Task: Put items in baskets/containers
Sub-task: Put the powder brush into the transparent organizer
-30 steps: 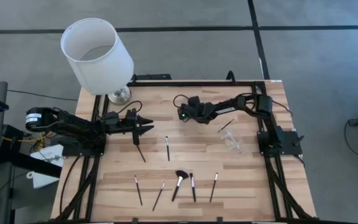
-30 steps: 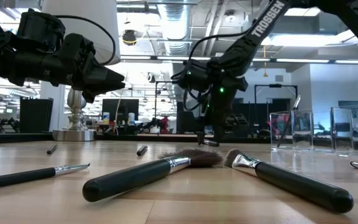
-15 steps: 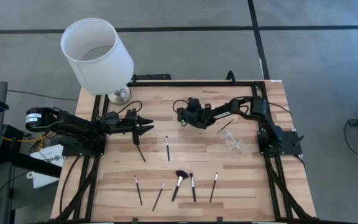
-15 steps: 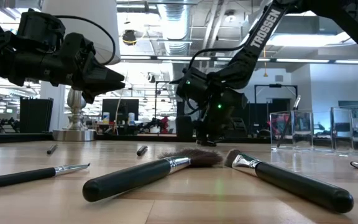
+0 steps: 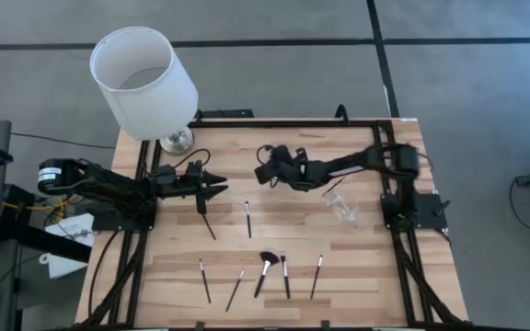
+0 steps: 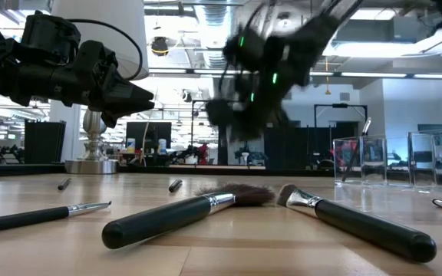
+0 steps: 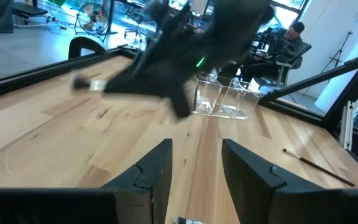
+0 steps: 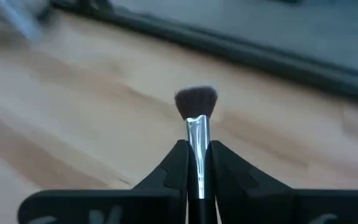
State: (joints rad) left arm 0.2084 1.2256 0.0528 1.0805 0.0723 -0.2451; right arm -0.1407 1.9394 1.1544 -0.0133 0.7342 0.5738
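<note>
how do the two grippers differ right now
The right gripper is shut on a brush, clamping its silver ferrule; the left gripper is open and holds nothing. In the high view the right gripper sits near the table's far middle, while the left gripper waits toward the left side. Both are dark two-finger grippers.

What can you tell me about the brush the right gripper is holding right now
The brush is a slim makeup brush with a short, flat-topped tuft of dark brown bristles, a shiny silver metal collar and a dark handle below it. The right gripper is shut on it, its two dark fingers pinching the collar and handle from either side, bristles pointing away from the wrist. It is off the wooden table, touching nothing else.
</note>
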